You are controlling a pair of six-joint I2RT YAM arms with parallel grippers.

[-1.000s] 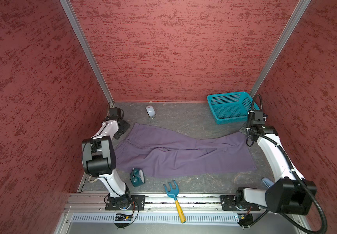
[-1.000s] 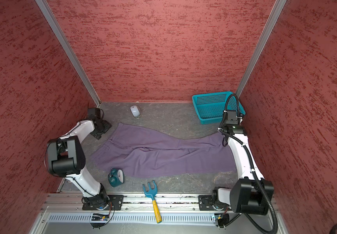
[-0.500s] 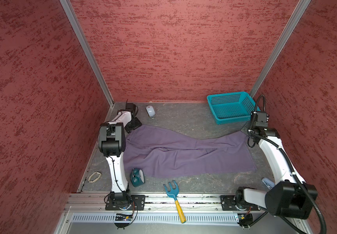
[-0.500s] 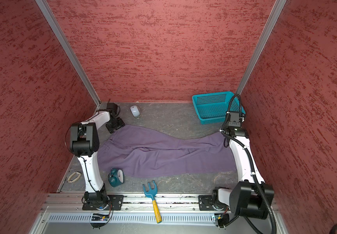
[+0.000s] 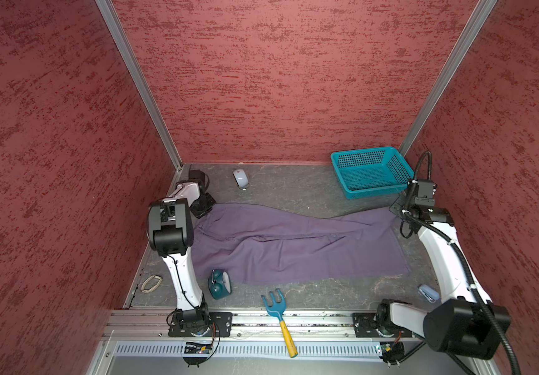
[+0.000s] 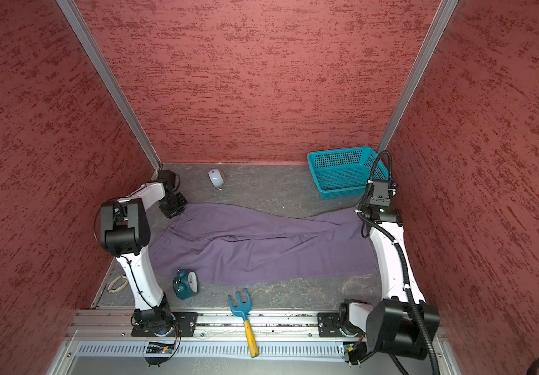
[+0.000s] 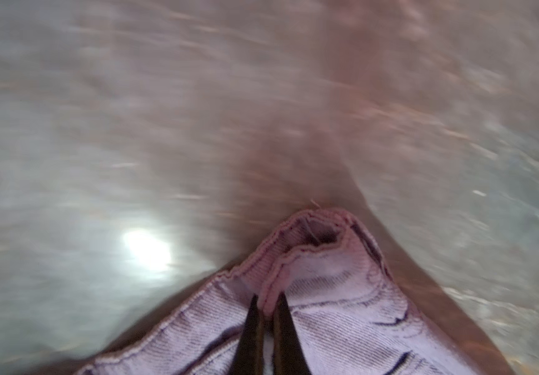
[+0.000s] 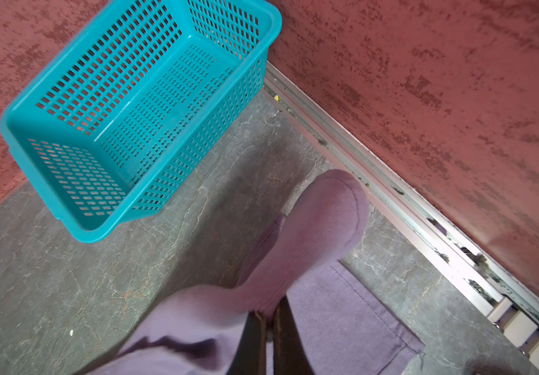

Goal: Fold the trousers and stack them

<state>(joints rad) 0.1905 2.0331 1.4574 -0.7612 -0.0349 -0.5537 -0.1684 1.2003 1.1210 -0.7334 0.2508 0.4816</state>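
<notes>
Left wrist view: trousers [image 7: 342, 292] corner pinched inside the left claw [image 7: 268, 297].

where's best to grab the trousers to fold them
The two far corners: waistband corner on the left, leg hem on the right, each from its own outer end. The trousers are stretched left to right, so those edges should lift evenly. The left tool and right tool are shut there.

tops: high, front, downward, same whole scene | wrists: close on trousers [image 7: 342, 308]
</notes>
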